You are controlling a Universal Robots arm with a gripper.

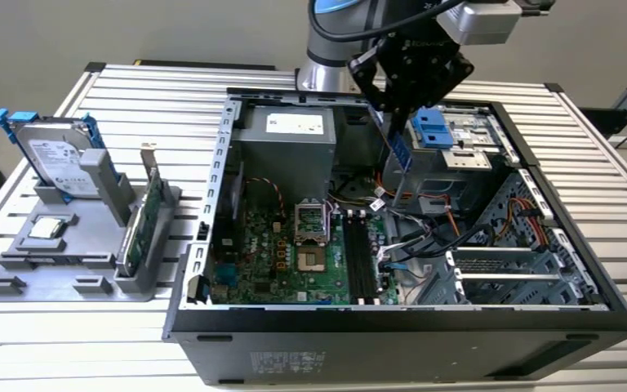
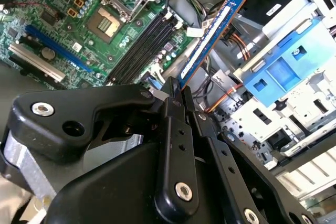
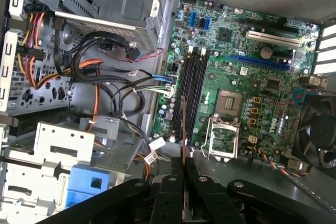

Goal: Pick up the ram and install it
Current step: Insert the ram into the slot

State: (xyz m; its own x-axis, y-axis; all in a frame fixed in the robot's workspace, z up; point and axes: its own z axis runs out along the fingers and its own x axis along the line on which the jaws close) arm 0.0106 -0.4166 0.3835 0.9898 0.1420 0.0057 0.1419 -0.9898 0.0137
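Note:
My gripper (image 1: 397, 114) hangs over the back of the open computer case (image 1: 401, 331), shut on the ram (image 1: 398, 147). The ram is a long narrow stick with a bluish face, pointing down into the case. In the second wrist view the ram (image 2: 210, 38) sticks out from between the black fingers (image 2: 173, 103), above the cables and beside the motherboard. In the first wrist view I see the ram (image 3: 182, 129) edge-on, roughly in line with the black memory slots (image 3: 191, 85). Those slots (image 1: 359, 261) lie lower and nearer the front of the case, apart from the stick.
A grey rack (image 1: 30, 282) on the exterior view's left holds a hard drive (image 1: 58, 159), a green card (image 1: 141, 220) and a small chip (image 1: 50, 229). Inside the case are an open processor socket (image 1: 304, 224), loose cables (image 1: 428, 233) and a blue drive bracket (image 1: 436, 129).

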